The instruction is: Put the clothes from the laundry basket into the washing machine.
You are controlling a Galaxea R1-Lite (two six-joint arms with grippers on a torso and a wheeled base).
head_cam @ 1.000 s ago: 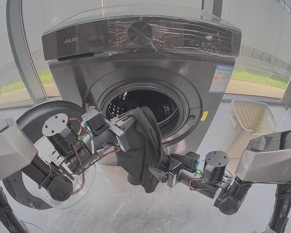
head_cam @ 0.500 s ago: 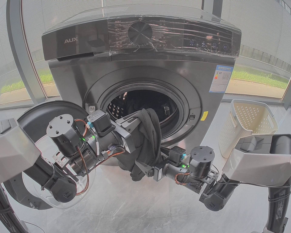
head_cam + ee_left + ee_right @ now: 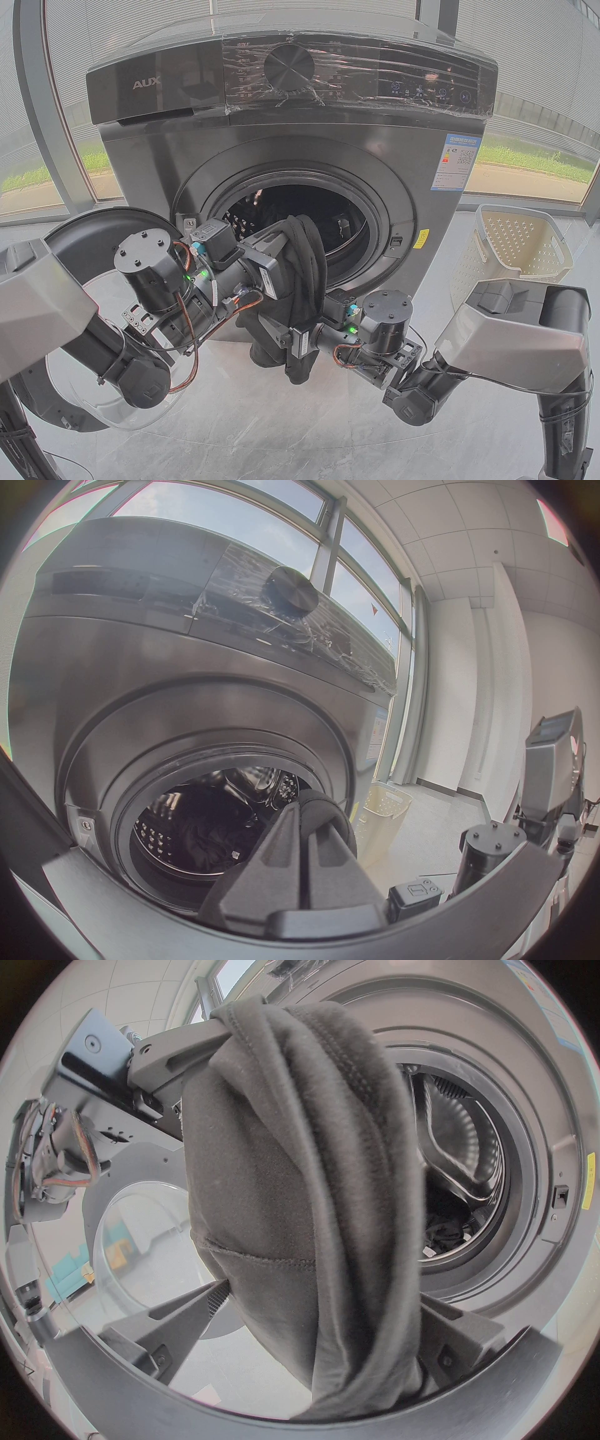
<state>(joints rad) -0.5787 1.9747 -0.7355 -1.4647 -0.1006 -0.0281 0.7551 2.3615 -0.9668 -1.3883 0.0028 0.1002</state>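
Note:
A black garment (image 3: 306,269) hangs in front of the washing machine's (image 3: 287,144) open drum mouth (image 3: 312,215). My left gripper (image 3: 284,239) is shut on its top fold, above the drum's lower rim; in the left wrist view the gripper (image 3: 304,814) has the cloth (image 3: 328,805) bunched at its tips. My right gripper (image 3: 281,330) sits at the garment's middle, open, with the hanging cloth (image 3: 312,1210) between its fingers (image 3: 209,1300). Dark clothes (image 3: 447,1232) lie inside the drum.
The round machine door (image 3: 81,250) stands swung open at the left, behind my left arm. A cream laundry basket (image 3: 512,250) leans on the floor right of the machine. Pale tiled floor spreads out in front.
My right arm has swung left, bringing its open gripper in around the garment's middle. My left gripper has hardly moved the garment.

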